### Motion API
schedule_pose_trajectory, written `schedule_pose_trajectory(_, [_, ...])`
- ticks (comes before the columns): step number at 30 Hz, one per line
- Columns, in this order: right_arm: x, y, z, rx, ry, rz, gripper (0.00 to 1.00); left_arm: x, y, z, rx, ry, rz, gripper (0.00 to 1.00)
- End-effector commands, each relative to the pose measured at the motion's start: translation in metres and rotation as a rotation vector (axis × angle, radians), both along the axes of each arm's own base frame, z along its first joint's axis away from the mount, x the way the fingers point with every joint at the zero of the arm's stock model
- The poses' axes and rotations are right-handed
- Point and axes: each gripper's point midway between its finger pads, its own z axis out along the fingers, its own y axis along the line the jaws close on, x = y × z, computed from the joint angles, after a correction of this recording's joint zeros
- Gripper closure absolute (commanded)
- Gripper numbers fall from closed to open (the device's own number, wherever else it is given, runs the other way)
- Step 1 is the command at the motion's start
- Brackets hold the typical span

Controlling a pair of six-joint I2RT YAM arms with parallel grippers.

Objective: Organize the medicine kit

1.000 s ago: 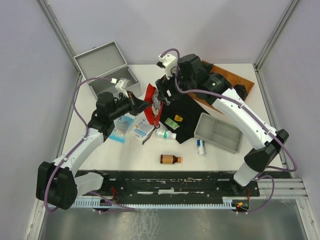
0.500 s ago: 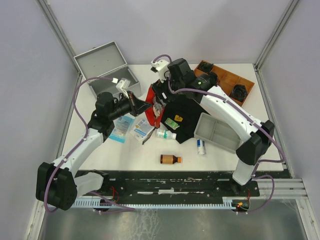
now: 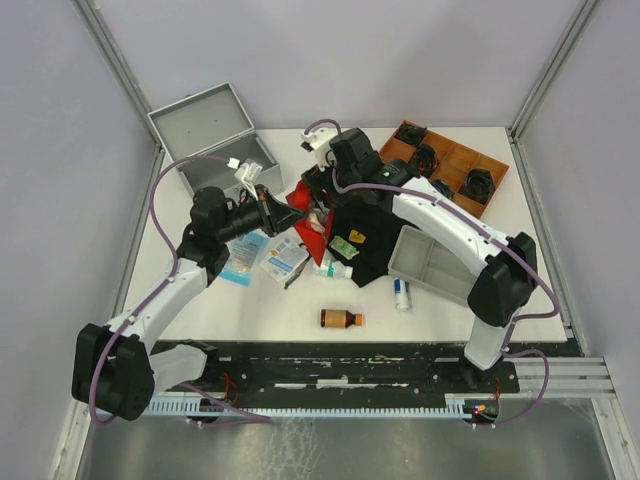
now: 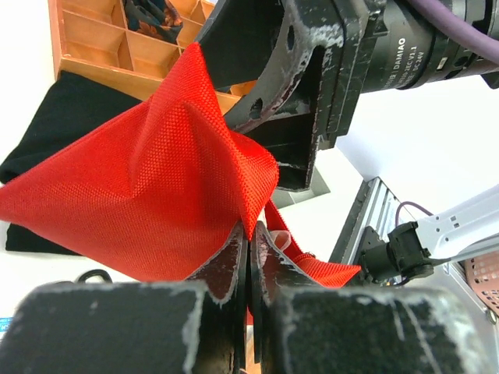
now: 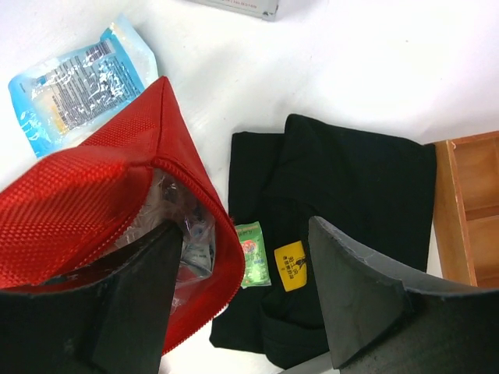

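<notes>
The medicine kit (image 3: pixel 222 160), a silver-grey metal case, stands open at the back left with its lid up. My left gripper (image 3: pixel 278 208) is shut on a fold of the red pouch (image 3: pixel 308 228) and holds it lifted; the left wrist view shows the red fabric (image 4: pixel 156 187) pinched between the jaws (image 4: pixel 249 234). My right gripper (image 3: pixel 320 196) is open at the pouch's mouth. In the right wrist view (image 5: pixel 243 234) one finger (image 5: pixel 148 280) sits inside the red pouch (image 5: pixel 86 202) against clear plastic packets (image 5: pixel 183 226). The other finger (image 5: pixel 366 296) hangs over the black cloth.
A black cloth (image 3: pixel 368 232) with a yellow tag and a green sachet (image 5: pixel 251 253) lies mid-table. A grey divided tray (image 3: pixel 437 265) and a wooden tray (image 3: pixel 455 160) are on the right. A blue packet (image 3: pixel 240 258), a white box (image 3: pixel 285 255), a brown bottle (image 3: pixel 340 319) and small bottles (image 3: pixel 400 292) lie in front.
My right arm swung left and down to the red pouch, and its finger now reaches into the mouth. The pouch is pulled more open. The left arm hardly moved.
</notes>
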Motion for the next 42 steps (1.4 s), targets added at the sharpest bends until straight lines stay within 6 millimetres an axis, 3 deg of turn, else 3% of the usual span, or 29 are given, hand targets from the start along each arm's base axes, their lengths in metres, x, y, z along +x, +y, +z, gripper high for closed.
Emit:
schedule_pose_trajectory(1, [0.013, -0.002, 0.036, 0.068, -0.105, -0.03, 0.26, -0.006, -0.004, 0.031, -0.057, -0.099, -0.033, 0.97])
schedule_pose_trajectory(8, [-0.018, 0.008, 0.054, 0.169, -0.044, 0.104, 0.22, 0.01, 0.006, 0.021, 0.004, -0.086, 0.064, 0.97])
schedule_pose_trajectory(19, [-0.059, -0.021, 0.087, 0.217, -0.116, 0.262, 0.19, 0.003, 0.004, 0.025, 0.036, -0.147, 0.001, 0.97])
schedule_pose_trajectory(33, [-0.103, -0.07, 0.065, 0.029, -0.371, 0.508, 0.18, -0.04, -0.01, 0.023, 0.165, -0.24, -0.376, 0.97])
schedule_pose_trajectory(42, [-0.105, -0.072, 0.057, -0.027, -0.428, 0.584, 0.16, -0.06, -0.01, 0.021, 0.184, -0.279, -0.5, 0.97])
